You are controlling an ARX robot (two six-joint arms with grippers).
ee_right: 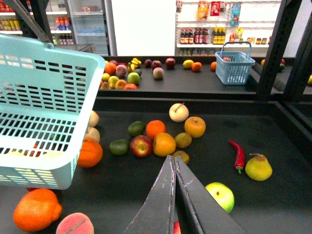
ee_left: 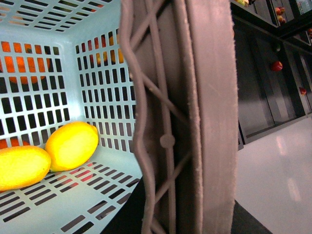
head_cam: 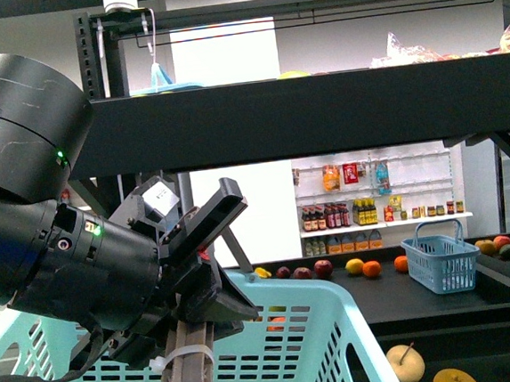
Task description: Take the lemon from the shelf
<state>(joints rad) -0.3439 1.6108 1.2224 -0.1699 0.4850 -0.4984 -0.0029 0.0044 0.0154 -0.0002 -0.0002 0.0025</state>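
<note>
Two yellow lemons (ee_left: 70, 145) (ee_left: 19, 166) lie on the floor of the light teal basket (ee_left: 97, 73). My left gripper (head_cam: 203, 258) is shut on the basket's grey-brown handle (ee_left: 180, 146), which fills the left wrist view. The basket (head_cam: 294, 331) hangs in front of the black shelf (head_cam: 302, 115); in the right wrist view the basket (ee_right: 44, 97) hangs over the left part of the dark deck (ee_right: 122, 190). My right gripper (ee_right: 174, 158) is shut with nothing in it, above the deck near a green apple (ee_right: 220, 196).
Loose fruit covers the deck: oranges (ee_right: 164, 144), a red apple (ee_right: 141, 145), a yellow pear (ee_right: 258, 167), a red chili (ee_right: 238, 155). A small blue basket (ee_right: 235, 68) stands on the farther deck among more fruit. White store shelves of bottles (head_cam: 364, 210) are behind.
</note>
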